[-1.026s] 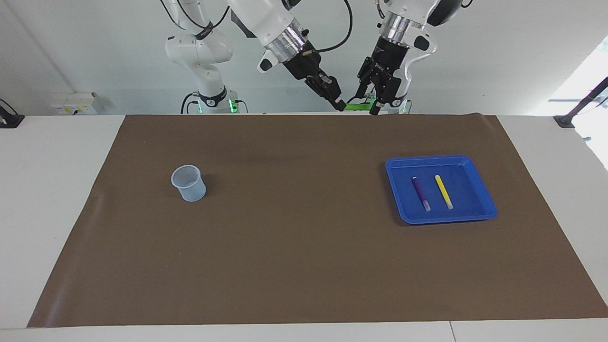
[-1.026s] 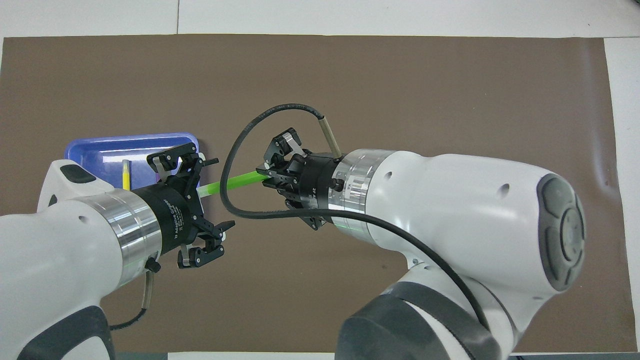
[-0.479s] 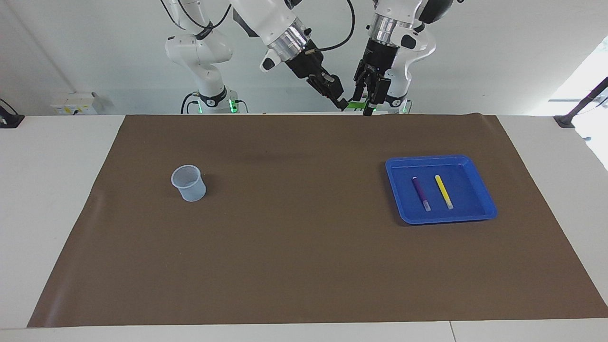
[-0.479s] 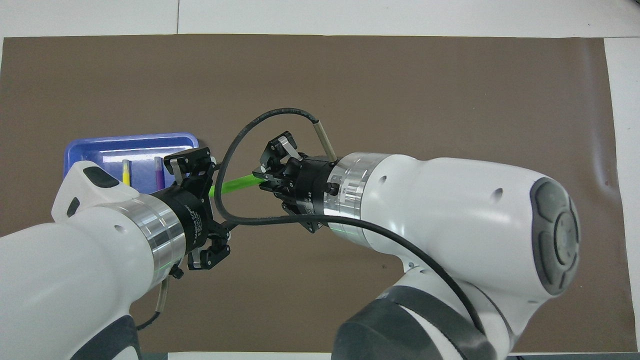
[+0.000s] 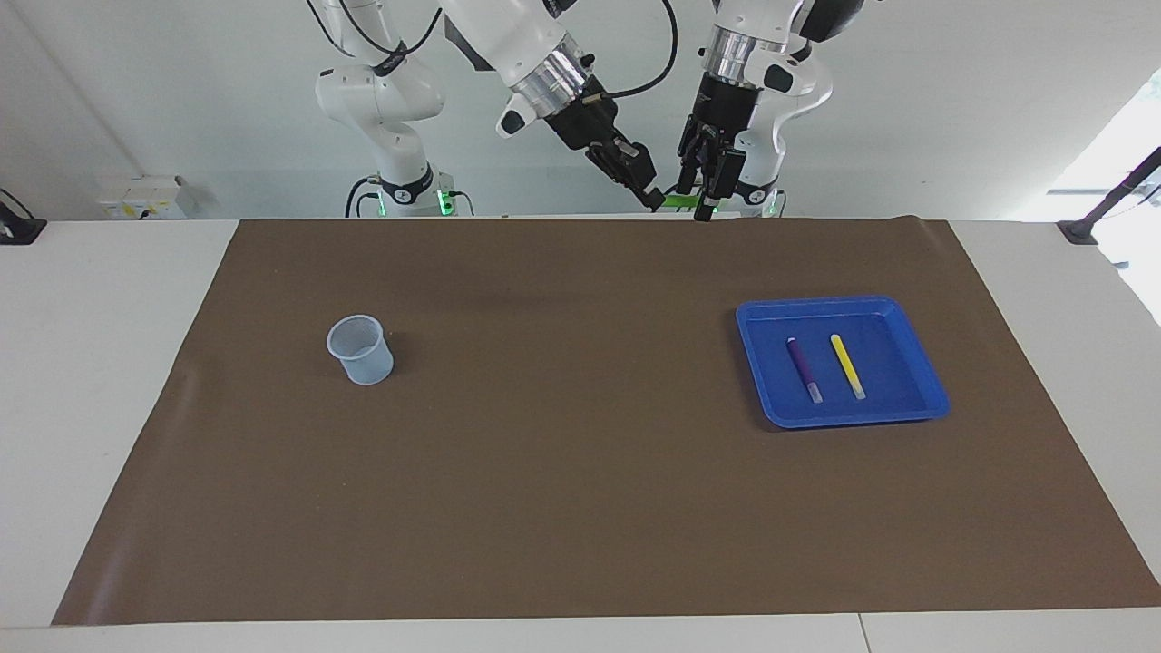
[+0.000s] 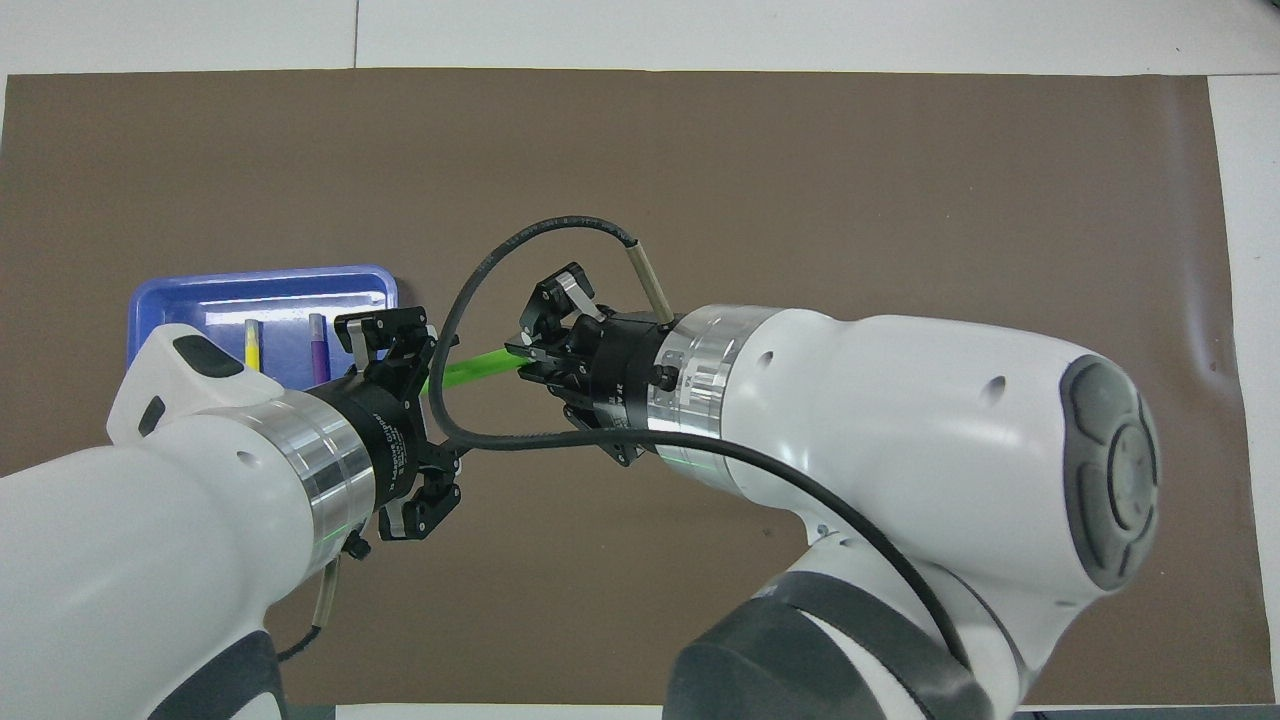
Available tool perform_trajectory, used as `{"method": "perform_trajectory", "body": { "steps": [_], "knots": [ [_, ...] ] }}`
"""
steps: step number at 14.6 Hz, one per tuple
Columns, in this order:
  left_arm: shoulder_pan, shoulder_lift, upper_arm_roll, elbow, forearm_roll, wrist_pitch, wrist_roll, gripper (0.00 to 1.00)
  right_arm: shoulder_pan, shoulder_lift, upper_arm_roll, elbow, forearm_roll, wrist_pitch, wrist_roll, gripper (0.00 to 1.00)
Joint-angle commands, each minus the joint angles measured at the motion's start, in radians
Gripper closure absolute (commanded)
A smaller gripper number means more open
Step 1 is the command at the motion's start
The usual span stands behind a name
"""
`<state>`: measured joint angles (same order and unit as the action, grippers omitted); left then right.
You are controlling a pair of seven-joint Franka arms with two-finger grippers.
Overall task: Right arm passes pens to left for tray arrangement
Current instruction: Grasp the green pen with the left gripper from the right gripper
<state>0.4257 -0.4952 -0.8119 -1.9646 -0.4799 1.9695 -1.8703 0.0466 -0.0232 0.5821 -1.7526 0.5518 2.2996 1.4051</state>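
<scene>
A white table (image 5: 109, 381) under a brown mat (image 5: 562, 472) stands against a pale wall (image 5: 952, 109).

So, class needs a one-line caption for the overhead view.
Right end effector presents the green pen to the left end effector; two pens lie in the blue tray.

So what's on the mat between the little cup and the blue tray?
Nothing: in the facing view the brown mat lies bare between the cup and the tray.
</scene>
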Motion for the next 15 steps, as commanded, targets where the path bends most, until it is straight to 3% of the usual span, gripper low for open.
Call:
{"method": "perform_trajectory", "body": {
  "steps": [1,3,8,10,15],
  "knots": [
    [0.015,0.006,-0.01,0.032,0.026,-0.029,-0.03,0.31,-0.005,0.006,0.012,0.007,0.007,0.014,0.009,1.0],
    [0.03,0.007,-0.012,0.041,0.026,-0.032,-0.032,0.38,-0.005,0.006,0.012,0.007,0.007,0.014,0.008,1.0],
    [0.036,0.006,-0.01,0.049,0.026,-0.043,-0.032,0.39,-0.005,0.006,0.012,0.005,0.007,0.014,0.006,1.0],
    [0.036,0.006,-0.01,0.049,0.026,-0.043,-0.032,0.47,-0.005,0.006,0.013,0.005,0.007,0.014,0.005,1.0],
    [0.041,0.003,-0.01,0.049,0.027,-0.044,-0.033,0.92,-0.005,0.006,0.012,0.005,0.005,0.014,0.005,1.0]
  ]
}}
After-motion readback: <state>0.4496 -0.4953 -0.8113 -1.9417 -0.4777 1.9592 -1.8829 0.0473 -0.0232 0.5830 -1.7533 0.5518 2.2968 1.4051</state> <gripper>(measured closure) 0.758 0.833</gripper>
